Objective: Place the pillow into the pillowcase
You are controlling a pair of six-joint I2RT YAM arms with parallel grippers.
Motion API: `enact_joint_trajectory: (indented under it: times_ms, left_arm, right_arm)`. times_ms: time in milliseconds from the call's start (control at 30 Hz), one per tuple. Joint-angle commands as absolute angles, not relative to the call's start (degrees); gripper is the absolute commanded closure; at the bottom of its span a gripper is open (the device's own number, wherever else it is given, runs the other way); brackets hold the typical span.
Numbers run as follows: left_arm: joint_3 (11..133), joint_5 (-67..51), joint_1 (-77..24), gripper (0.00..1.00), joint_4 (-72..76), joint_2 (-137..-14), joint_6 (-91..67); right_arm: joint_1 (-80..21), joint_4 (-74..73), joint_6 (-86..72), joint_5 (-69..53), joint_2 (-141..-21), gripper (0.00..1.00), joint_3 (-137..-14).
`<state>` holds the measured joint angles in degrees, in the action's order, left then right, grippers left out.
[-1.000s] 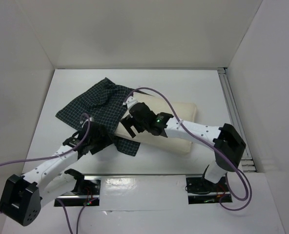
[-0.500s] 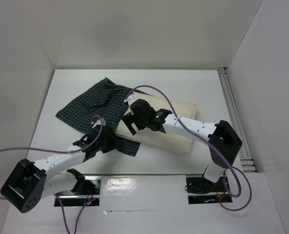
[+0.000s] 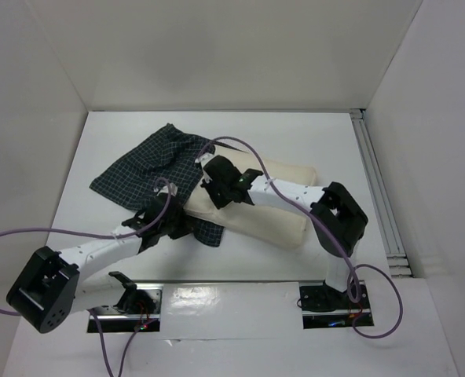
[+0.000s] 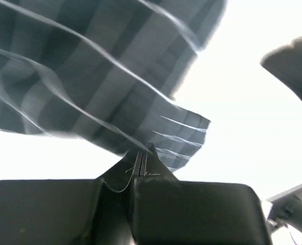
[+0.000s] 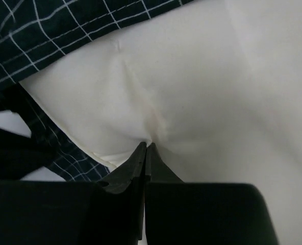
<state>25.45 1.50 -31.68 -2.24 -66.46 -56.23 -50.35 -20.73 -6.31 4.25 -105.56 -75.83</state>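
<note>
Two pincers are both pressed together on fabric. The left pincer point(image 3: 185, 226) pinches the near corner of the pillowcase point(image 3: 150, 165), a dark navy fabric sleeve with a fine white grid check. In its wrist view the cloth runs straight out of the closed tips and rises up and to the left in slack folds. The rest of the sleeve lies rumpled on the white bench point(image 3: 311, 141), beyond this pincer and to its left.

The right pincer point(image 3: 206, 191) nips the pillow point(image 3: 283, 216), a plump rectangular cushion of plain cream fabric, near the cushion's left end. In its wrist view the cream cover puckers into a crease that meets the tips. Most of the cushion stretches away to this pincer's right. It lies outside the sleeve, and only its left end touches the checked cloth. A checked edge lies just beyond the tips, and another strip of it shows below and to their left.

Several things crowd the spot. The right arm's white forearm point(image 3: 295, 194) lies low across the cushion's top, covering much of it from above. A purple cable point(image 3: 244, 145) arcs from that wrist over the meeting of cushion and sleeve. A second purple cable point(image 3: 28, 233) trails off the left arm toward the left wall. The two pincers are near each other, with the sleeve's near corner and the cushion's left end between them. A metal rail point(image 3: 374, 181) runs along the bench edge, well to the right of both.
</note>
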Motion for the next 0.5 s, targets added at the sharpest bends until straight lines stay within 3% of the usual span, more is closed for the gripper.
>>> enact_joint_trajectory:
  times_ms: [0, 233, 467]
  left_arm:
    - [32.2, -7.5, -32.7, 1.00, 2.5, -66.7, -51.4]
    - [45.0, -17.2, -33.8, 1.00, 6.5, -71.1, -49.2]
    - [43.9, -22.3, -37.6, 1.00, 7.3, -70.2, -48.6]
  right_arm:
    - [-45.9, -18.4, -8.4, 7.6, -104.2, 1.00, -83.5]
    - [-38.1, -21.8, -10.7, 4.8, -101.0, 1.00, -96.1]
    - [-38.1, -17.2, -16.2, -1.0, -103.4, 1.00, -85.5]
